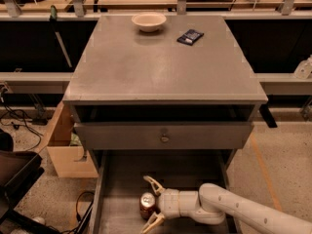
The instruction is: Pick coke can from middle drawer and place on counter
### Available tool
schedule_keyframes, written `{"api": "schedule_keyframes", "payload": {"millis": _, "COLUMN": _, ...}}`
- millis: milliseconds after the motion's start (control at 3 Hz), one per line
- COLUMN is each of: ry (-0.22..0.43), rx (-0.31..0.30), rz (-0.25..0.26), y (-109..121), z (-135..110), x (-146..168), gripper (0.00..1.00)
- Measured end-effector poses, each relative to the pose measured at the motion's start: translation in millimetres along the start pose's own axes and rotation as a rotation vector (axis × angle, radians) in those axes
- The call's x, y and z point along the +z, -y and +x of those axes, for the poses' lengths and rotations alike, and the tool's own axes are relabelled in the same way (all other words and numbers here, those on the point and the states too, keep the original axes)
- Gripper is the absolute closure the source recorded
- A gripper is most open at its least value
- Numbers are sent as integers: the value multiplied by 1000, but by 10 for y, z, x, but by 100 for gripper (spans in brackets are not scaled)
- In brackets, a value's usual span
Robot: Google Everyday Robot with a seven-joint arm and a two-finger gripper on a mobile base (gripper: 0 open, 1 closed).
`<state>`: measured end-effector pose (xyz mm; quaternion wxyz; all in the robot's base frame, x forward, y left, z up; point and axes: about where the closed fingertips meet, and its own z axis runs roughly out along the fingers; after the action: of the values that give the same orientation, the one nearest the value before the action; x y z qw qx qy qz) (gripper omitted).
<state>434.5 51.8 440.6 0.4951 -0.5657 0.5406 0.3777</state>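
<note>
The coke can (147,204) stands upright on the floor of the pulled-out middle drawer (122,179), its silver top showing. My gripper (150,203) reaches in from the right on a white arm. Its two pale fingers are spread, one behind and one in front of the can, so the can sits between them. I cannot see the fingers pressing on it. The grey counter (161,62) lies above and behind.
A pale bowl (148,21) and a dark packet (190,36) lie at the counter's back. A shut drawer front with a knob (165,139) overhangs the open drawer. A cardboard box (66,150) stands at the left, and a dark chair (14,179) at the lower left.
</note>
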Motion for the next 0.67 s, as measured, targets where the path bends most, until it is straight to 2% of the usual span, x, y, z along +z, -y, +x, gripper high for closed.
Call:
{"api": "schedule_keyframes", "payload": {"millis": 333, "ry": 13, "rx": 14, "rz": 12, "y": 10, "z": 101, "x": 1, "gripper": 13}}
{"api": "schedule_keyframes", "payload": {"millis": 667, "ry": 16, "rx": 16, "rz": 11, "y": 4, "z": 106, "x": 14, "gripper": 36}}
